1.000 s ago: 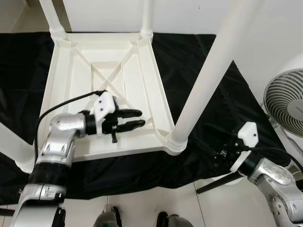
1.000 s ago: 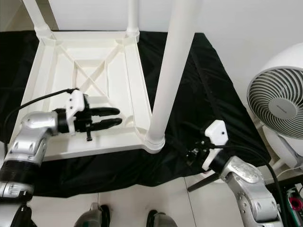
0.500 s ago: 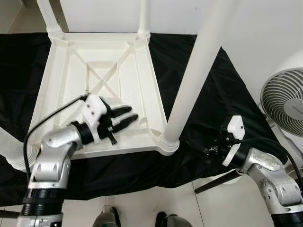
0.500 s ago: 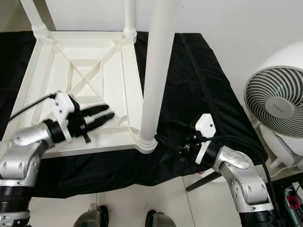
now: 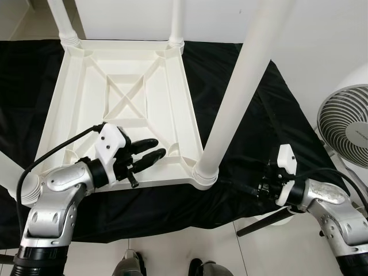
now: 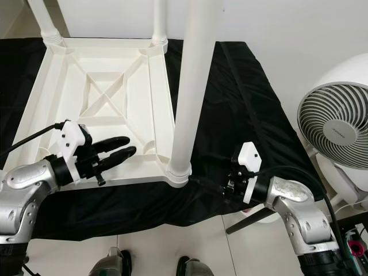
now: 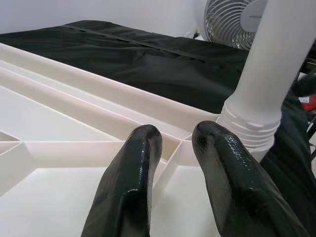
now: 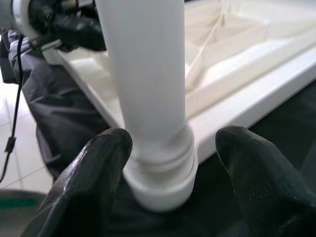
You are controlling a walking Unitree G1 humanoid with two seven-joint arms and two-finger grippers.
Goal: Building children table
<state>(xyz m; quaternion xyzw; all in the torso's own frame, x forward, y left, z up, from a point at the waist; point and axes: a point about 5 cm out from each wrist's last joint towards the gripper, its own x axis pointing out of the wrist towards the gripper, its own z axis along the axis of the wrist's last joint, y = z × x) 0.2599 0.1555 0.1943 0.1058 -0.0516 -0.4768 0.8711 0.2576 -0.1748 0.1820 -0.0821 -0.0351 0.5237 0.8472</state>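
Observation:
A white children's table (image 5: 191, 118) lies upside down on a black cloth (image 5: 276, 121), with its ribbed underside facing up. A white leg (image 5: 241, 86) stands in the near right corner socket (image 5: 205, 174). My left gripper (image 5: 155, 147) hovers low over the underside by the front rail, open by a narrow gap and holding nothing; in the left wrist view its fingertips (image 7: 145, 136) point at that leg's collar (image 7: 247, 126). My right gripper (image 6: 210, 185) hovers low over the cloth to the right of the socket, open wide, with its fingers (image 8: 98, 168) on either side of the leg's base (image 8: 160, 163).
Two more legs rise at the far corners (image 5: 63, 23) (image 5: 177, 23), and another at the near left (image 5: 11, 175). A white fan (image 6: 333, 129) stands at the right. A dark rod (image 5: 264, 221) slants across the tiled floor under my right arm. My feet (image 5: 132, 265) are at the cloth's front edge.
The view has shifted a little. My left gripper has drawn back toward the table's front rail. My right gripper has reached in closer to the near right leg's base.

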